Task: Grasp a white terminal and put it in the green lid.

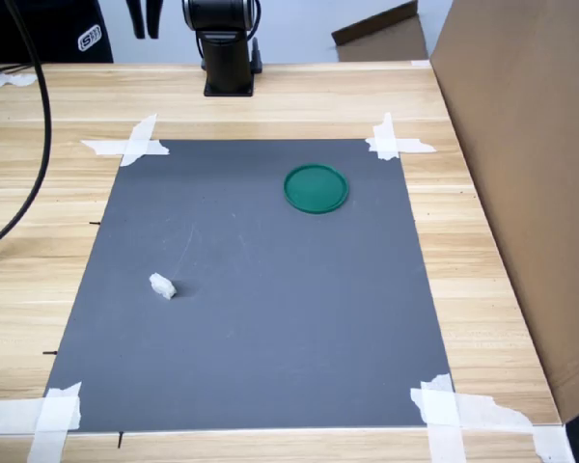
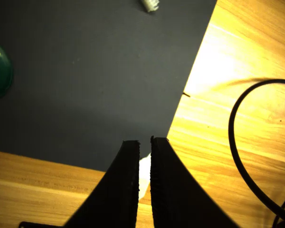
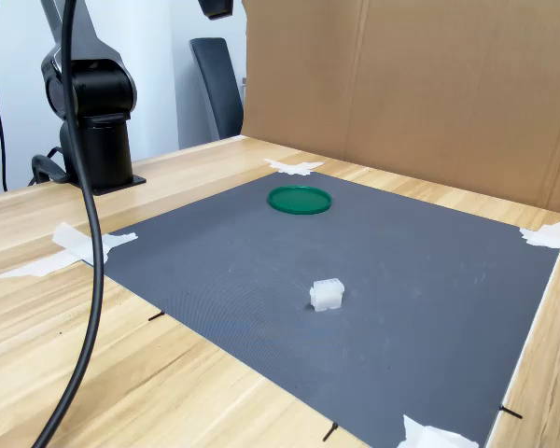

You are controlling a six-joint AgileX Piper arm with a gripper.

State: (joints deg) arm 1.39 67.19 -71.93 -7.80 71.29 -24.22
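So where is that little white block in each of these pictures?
First exterior view: white block on the grey mat, lower left.
Wrist view: at the picture's edge, partly cut off.
Second exterior view: mid-mat, toward the camera.
Shared landmark: the green lid, apart from it.

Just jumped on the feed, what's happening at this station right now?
Nothing is being handled yet. The white terminal lies loose on the gray mat, well apart from the green lid, which sits empty nearer the arm's base. The gripper hangs raised over the mat's edge in the wrist view, its jaws nearly together with only a narrow gap and nothing between them. The pick has not started.
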